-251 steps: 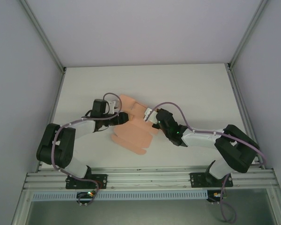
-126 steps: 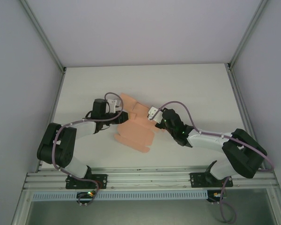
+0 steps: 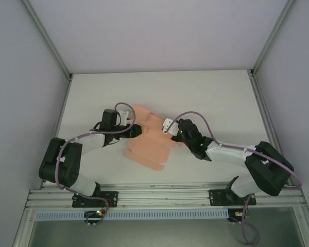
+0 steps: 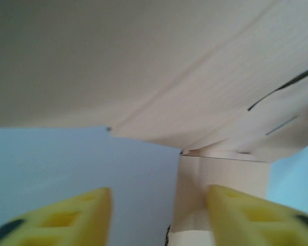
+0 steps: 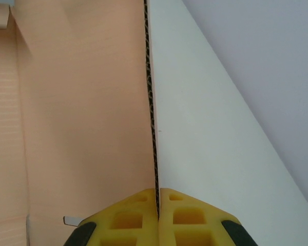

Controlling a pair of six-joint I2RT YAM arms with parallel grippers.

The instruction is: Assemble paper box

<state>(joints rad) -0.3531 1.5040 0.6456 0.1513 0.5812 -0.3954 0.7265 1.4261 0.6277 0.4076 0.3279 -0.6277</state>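
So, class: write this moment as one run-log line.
paper box: partly folded | left tool: open at its left side | right tool: shut on its edge

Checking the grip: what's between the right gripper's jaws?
An edge of the paper box, pinched by the right gripper, jaws shut; the right wrist view shows it.

Robot test cell in a lab

Plain grey panel walls (image 3: 20,77) and silver aluminium frame rails (image 3: 165,194) enclose a white counter (image 3: 206,92); black-and-white robot arms (image 3: 226,153) are bolted at its near edge.
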